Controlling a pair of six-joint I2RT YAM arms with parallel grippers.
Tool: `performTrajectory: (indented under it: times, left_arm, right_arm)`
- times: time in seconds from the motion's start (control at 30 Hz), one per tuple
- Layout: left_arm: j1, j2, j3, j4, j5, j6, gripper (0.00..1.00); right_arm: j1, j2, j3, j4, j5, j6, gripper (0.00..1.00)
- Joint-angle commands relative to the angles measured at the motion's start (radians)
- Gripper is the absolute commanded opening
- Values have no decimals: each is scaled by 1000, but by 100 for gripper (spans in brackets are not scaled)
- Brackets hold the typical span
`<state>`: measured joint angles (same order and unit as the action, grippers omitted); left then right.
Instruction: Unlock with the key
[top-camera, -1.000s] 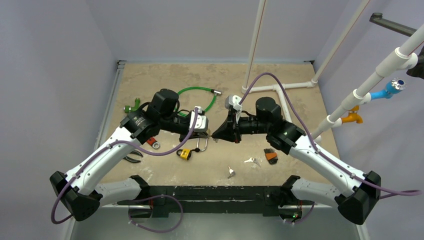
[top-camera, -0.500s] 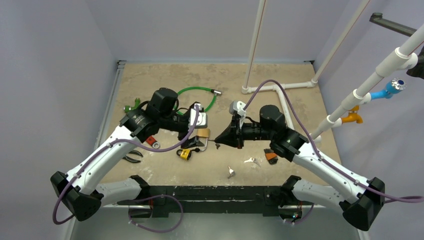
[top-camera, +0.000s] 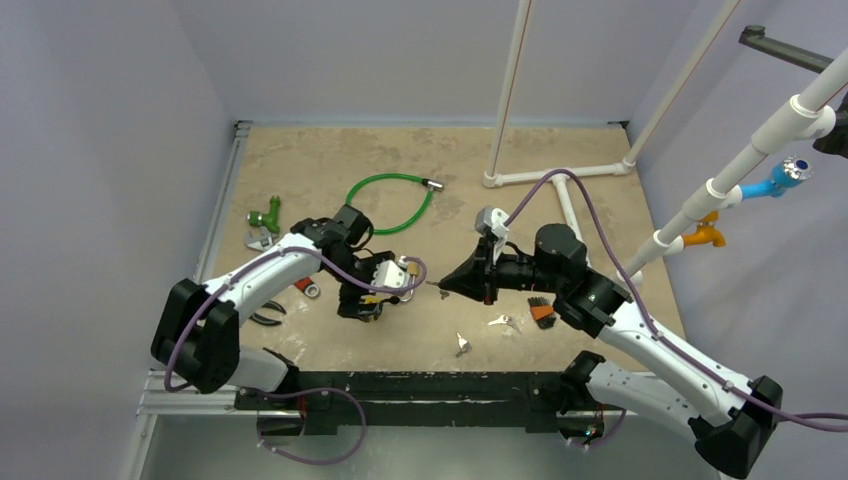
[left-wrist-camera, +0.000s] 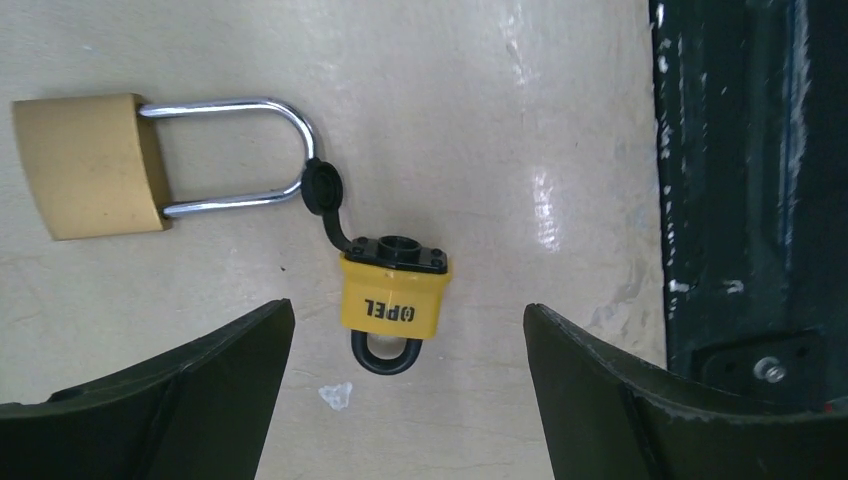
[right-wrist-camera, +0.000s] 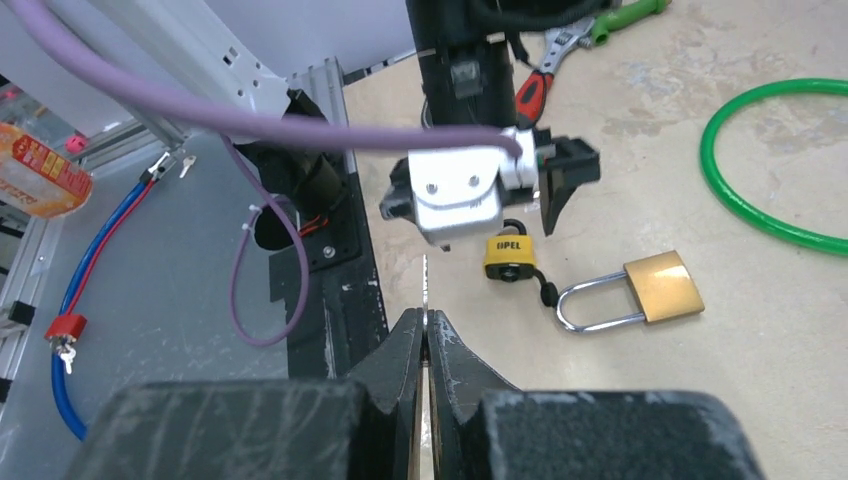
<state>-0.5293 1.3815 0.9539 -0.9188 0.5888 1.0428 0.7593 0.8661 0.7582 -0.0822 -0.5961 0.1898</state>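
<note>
A brass padlock (left-wrist-camera: 90, 165) with a steel shackle lies flat on the table, and both shackle legs reach its body. Beside it lies a small yellow padlock (left-wrist-camera: 393, 290) with a black shackle. My left gripper (left-wrist-camera: 408, 318) hangs open just above the yellow padlock and holds nothing. From above, the left gripper (top-camera: 372, 295) covers most of that lock, with the brass padlock (top-camera: 410, 268) to its right. My right gripper (right-wrist-camera: 426, 325) is shut on a thin silver key (right-wrist-camera: 426, 285). The key's blade points toward the left gripper and stops short of both locks.
A green cable loop (top-camera: 392, 203) lies behind the locks. Two loose keys (top-camera: 461, 345) (top-camera: 503, 321) and a small orange-and-black tool (top-camera: 542, 312) lie near the front. Pliers (top-camera: 265, 318), a wrench and a green hose nozzle sit at the left, a white pipe frame (top-camera: 560, 175) at the back right.
My left gripper opened, then swung down over the yellow padlock. The right gripper drew back to the right with the key.
</note>
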Motion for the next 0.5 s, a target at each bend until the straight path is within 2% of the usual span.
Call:
performTrajectory:
  times: [0.0, 0.13, 0.33, 0.47]
  left_arm:
    - [5, 43, -56, 40, -50, 225, 85]
    - [11, 87, -80, 98, -62, 278, 83]
    - [7, 145, -40, 150, -92, 201, 79]
    - [-32, 180, -39, 166, -155, 183, 70]
  right_arm:
    - [-1, -42, 8, 10, 42, 22, 0]
    - [-6, -64, 18, -13, 58, 20, 0]
    - [-16, -84, 23, -22, 56, 17, 0]
    - [-30, -96, 21, -26, 55, 17, 0]
